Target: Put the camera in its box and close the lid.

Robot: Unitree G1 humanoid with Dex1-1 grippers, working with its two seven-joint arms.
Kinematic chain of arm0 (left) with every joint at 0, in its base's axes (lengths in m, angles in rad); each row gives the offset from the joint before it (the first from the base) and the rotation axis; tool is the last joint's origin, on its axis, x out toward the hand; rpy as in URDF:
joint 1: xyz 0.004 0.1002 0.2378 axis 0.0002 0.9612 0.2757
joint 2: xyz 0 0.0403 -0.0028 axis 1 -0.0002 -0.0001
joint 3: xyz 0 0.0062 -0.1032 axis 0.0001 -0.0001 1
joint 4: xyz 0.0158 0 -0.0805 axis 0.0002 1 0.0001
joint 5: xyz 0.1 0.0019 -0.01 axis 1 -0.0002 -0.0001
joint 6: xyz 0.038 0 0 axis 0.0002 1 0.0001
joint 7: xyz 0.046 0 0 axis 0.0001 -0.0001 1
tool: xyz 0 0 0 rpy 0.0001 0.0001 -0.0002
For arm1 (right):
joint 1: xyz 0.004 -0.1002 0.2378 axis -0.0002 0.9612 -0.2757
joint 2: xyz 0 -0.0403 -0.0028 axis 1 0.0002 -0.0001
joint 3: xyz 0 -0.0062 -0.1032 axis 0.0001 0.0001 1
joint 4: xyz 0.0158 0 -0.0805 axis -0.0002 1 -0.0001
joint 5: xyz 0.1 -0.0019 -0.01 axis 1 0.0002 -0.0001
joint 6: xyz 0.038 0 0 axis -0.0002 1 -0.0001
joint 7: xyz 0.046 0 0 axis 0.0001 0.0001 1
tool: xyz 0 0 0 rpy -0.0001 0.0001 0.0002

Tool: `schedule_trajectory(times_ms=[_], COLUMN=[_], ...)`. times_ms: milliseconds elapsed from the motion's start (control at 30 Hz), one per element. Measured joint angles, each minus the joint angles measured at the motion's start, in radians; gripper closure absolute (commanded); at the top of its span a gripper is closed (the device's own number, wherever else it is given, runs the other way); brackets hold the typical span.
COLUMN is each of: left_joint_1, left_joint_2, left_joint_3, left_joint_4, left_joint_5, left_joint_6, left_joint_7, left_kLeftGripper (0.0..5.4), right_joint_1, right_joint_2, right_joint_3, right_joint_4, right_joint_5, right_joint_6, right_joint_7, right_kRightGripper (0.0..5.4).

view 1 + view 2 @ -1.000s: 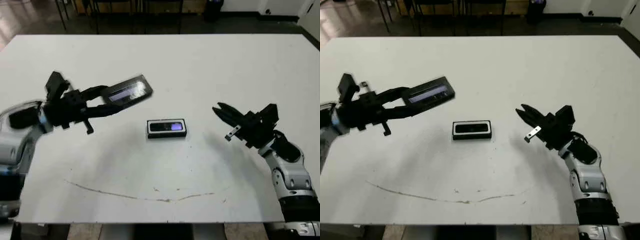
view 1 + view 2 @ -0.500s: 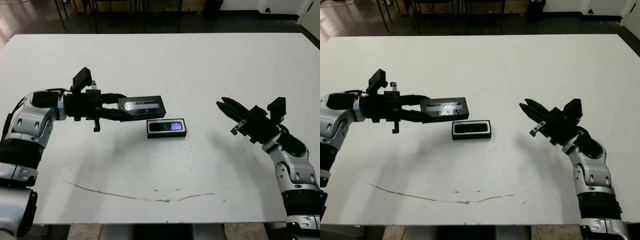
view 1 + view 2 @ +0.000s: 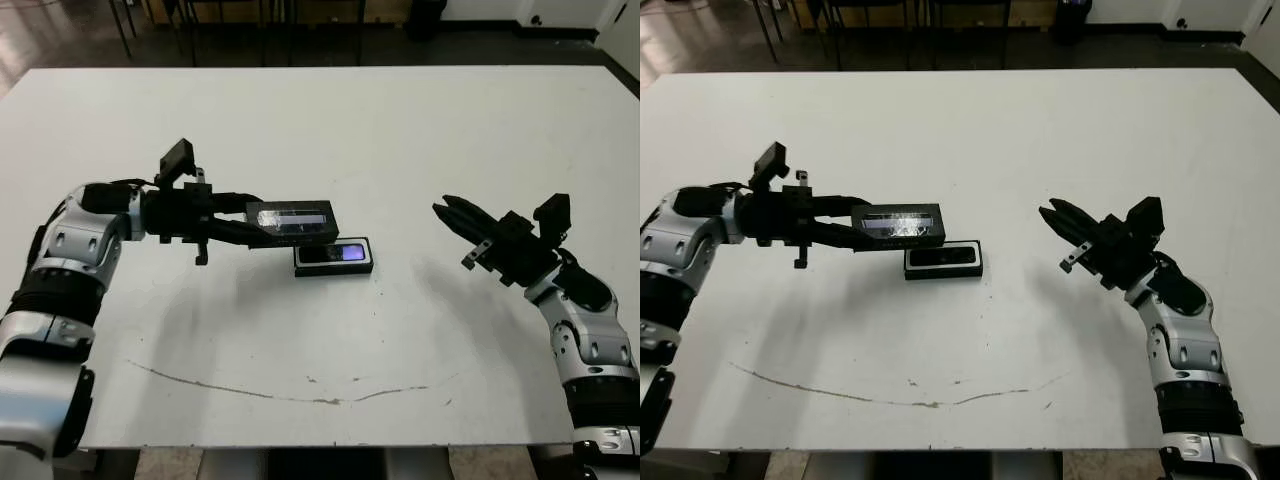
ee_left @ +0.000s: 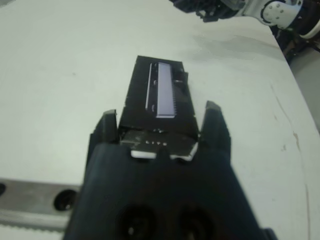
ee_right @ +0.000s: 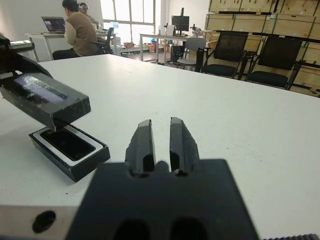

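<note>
The left hand (image 3: 240, 224) grips the glossy dark-edged lid (image 3: 290, 219) just above the black-rimmed, white-lined box (image 3: 334, 257) holding the slim black camera (image 3: 336, 255); the right hand (image 3: 450, 211), fingers nearly together, hovers well apart over the white counter (image 3: 400, 130).

I see the lid (image 3: 290, 220), clamped in my left gripper (image 3: 240, 222), hanging over the box's (image 3: 334, 257) left end, blocking entry from above there. Bare tabletop (image 3: 420, 150) separates the box from my right gripper (image 3: 452, 215).
</note>
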Motion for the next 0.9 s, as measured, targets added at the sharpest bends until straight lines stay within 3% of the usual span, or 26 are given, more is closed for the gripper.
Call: schedule_trajectory(times_ms=[567,900], left_joint_1=[-0.09,-0.107], left_joint_2=[-0.103,-0.108], left_joint_3=[-0.022,-0.033], left_joint_4=[0.26,0.294], left_joint_5=[0.099,0.158], left_joint_6=[-0.044,-0.043], left_joint_7=[-0.039,-0.039], left_kLeftGripper=[4.62,4.62], right_joint_1=[0.002,0.01], right_joint_2=[-0.001,-0.002], right_joint_3=[0.006,0.006], right_joint_4=[-0.02,-0.037], right_joint_5=[-0.031,-0.031], right_joint_6=[0.001,0.022], right_joint_7=[-0.03,-0.033], right_kRightGripper=[5.4,5.4])
